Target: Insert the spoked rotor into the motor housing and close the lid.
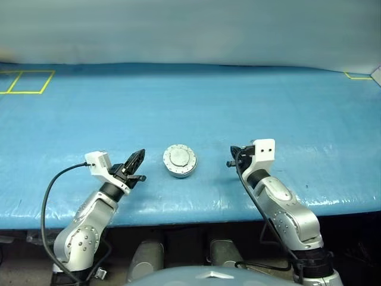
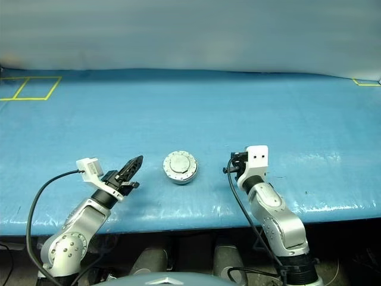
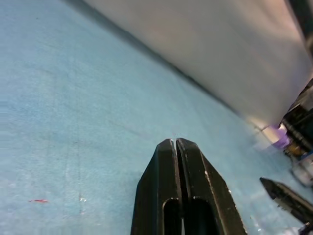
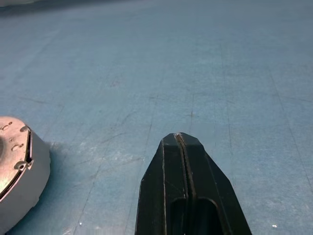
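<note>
You have the motor housing (image 1: 180,161) sitting on the blue table (image 1: 196,107) between the two arms, with the lid (image 1: 180,158) already resting on top of it, notched rim and raised flat centre facing up; the rotor is presumably inside, though you cannot see under the lid to confirm it. What any coming move turns on is this: the puck lies between the claws, at about 3 o'clock from the left gripper (image 1: 139,159) and at about 9 o'clock from the right gripper (image 1: 233,156), and it is round, so it has no long axis to line up with. The left gripper's tips stand somewhat nearer the housing than the right's, both clear of it with open table in between. Both claws are pressed fully together and hold nothing: in the left wrist view the two fingers (image 3: 168,166) meet along a thin seam, and the right wrist view shows its fingers (image 4: 171,169) the same way. From the right wrist camera the grey wall of the housing and a sliver of the lid's edge sit off toward 8 o'clock of the fingertips, so that claw points past the puck rather than at it. Judging by how things lie, the lid looks seated, and you likely need to open the right claw and reach in to grip the puck.
</note>
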### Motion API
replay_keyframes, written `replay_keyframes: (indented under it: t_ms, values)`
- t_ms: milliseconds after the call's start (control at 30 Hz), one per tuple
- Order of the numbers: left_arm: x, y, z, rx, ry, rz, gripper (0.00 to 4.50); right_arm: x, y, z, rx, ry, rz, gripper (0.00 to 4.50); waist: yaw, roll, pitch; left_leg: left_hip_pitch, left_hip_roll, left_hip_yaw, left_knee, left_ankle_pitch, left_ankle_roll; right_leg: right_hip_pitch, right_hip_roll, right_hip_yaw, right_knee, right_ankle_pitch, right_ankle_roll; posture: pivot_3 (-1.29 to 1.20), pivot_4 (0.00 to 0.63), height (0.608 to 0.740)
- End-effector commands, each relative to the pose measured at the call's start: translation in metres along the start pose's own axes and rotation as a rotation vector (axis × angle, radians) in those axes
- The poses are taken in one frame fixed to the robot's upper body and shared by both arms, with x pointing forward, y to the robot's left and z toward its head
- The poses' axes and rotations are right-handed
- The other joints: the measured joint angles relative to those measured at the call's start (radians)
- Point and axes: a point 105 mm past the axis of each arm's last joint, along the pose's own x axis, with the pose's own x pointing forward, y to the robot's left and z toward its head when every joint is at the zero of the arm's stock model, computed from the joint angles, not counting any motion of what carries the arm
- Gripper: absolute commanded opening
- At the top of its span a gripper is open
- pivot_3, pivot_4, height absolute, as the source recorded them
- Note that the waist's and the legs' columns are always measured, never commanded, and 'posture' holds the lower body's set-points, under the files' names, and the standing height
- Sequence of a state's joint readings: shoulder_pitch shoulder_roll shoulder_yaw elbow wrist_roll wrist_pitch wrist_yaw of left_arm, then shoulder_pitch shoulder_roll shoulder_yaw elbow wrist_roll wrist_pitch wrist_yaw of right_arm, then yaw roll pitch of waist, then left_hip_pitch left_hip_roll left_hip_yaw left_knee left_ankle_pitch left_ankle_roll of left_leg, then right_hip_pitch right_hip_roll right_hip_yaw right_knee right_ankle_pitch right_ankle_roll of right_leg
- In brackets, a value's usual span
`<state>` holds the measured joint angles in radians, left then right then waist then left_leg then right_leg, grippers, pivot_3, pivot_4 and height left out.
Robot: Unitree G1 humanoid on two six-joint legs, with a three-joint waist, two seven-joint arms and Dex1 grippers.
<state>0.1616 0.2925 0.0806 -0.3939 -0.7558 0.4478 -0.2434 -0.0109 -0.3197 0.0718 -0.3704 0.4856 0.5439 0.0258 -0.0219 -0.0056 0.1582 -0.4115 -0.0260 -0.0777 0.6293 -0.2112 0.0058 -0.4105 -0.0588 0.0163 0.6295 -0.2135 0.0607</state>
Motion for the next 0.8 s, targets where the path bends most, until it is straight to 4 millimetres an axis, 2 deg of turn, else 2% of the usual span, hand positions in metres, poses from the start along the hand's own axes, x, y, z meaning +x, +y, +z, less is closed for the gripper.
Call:
replay_keyframes:
  t_ms: [33, 133, 300, 333, 400, 567, 800]
  values:
    - [0.005, 0.000, 0.001, 0.222, 0.003, 0.002, 0.02, -0.005, 0.016, 0.002, -0.105, 0.030, 0.092, 0.00, 0.002, 0.000, 0.000, 0.000, 0.000, 0.000, 0.000, 0.000, 0.000, 0.000, 0.000, 0.000, 0.000, 0.000, 0.000, 0.00, 0.150, 0.740]
    - [0.006, 0.001, 0.000, 0.295, -0.008, 0.016, 0.02, -0.006, 0.025, 0.000, -0.124, 0.044, 0.121, 0.00, 0.004, 0.000, 0.000, 0.000, 0.000, 0.000, 0.000, 0.000, 0.000, 0.000, 0.000, 0.000, 0.000, 0.000, 0.000, 0.00, 0.150, 0.740]
    - [0.006, 0.000, -0.003, 0.311, -0.019, 0.011, 0.02, -0.004, 0.043, 0.019, -0.117, -0.031, 0.147, 0.00, 0.005, 0.000, 0.000, 0.000, 0.001, -0.001, 0.000, 0.000, 0.000, 0.000, -0.001, 0.000, 0.000, 0.000, 0.000, 0.00, 0.150, 0.740]
    - [0.006, 0.000, -0.003, 0.311, -0.017, 0.010, 0.00, -0.003, 0.048, 0.022, -0.140, -0.042, 0.153, 0.18, 0.005, 0.000, 0.000, 0.000, 0.001, 0.000, 0.000, 0.000, 0.000, -0.001, -0.001, 0.000, 0.000, 0.000, 0.001, 0.00, 0.150, 0.740]
    - [0.006, 0.000, -0.004, 0.311, -0.018, 0.010, 0.00, 0.000, 0.062, 0.028, -0.201, -0.064, 0.183, 0.58, 0.003, 0.000, 0.000, 0.000, 0.001, 0.000, 0.000, 0.000, 0.000, 0.000, -0.002, 0.000, 0.000, 0.001, 0.001, 0.00, 0.150, 0.740]
    - [0.006, 0.001, -0.005, 0.307, -0.022, 0.014, 0.00, 0.006, 0.096, 0.038, -0.237, -0.127, 0.226, 2.21, 0.003, 0.000, 0.000, 0.000, 0.001, -0.001, 0.000, 0.000, -0.001, -0.001, -0.001, -0.001, 0.001, 0.001, 0.001, 0.00, 0.150, 0.740]
    - [0.004, -0.002, -0.007, 0.378, -0.035, -0.003, 0.00, 0.019, 0.127, 0.028, -0.254, -0.131, 0.256, 4.48, 0.002, -0.001, 0.000, 0.000, 0.000, -0.001, 0.000, 0.001, -0.001, 0.000, -0.002, 0.000, 0.001, 0.001, 0.001, 0.00, 0.150, 0.740]
